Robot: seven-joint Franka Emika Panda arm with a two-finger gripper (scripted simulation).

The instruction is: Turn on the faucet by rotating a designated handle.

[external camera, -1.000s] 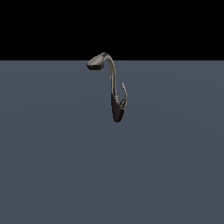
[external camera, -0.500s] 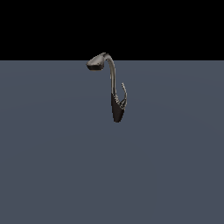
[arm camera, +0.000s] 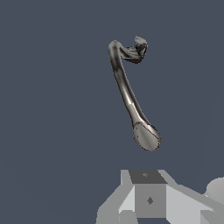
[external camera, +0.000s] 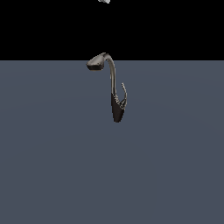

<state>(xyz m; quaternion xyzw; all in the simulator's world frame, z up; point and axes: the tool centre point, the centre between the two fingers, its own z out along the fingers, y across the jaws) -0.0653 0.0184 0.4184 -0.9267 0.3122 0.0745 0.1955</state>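
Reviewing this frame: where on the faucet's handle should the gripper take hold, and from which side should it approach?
Probably best at the free upper tip of the handle, the thin curved lever rising from the faucet base on the exterior view's right. Come from that open right side: the tall neck blocks the other. Gripping high gives leverage for rotating. The gripper sits well above, clear of it; its jaw state isn't visible.

One faucet [external camera: 114,94], with one handle [external camera: 124,94], and no tool
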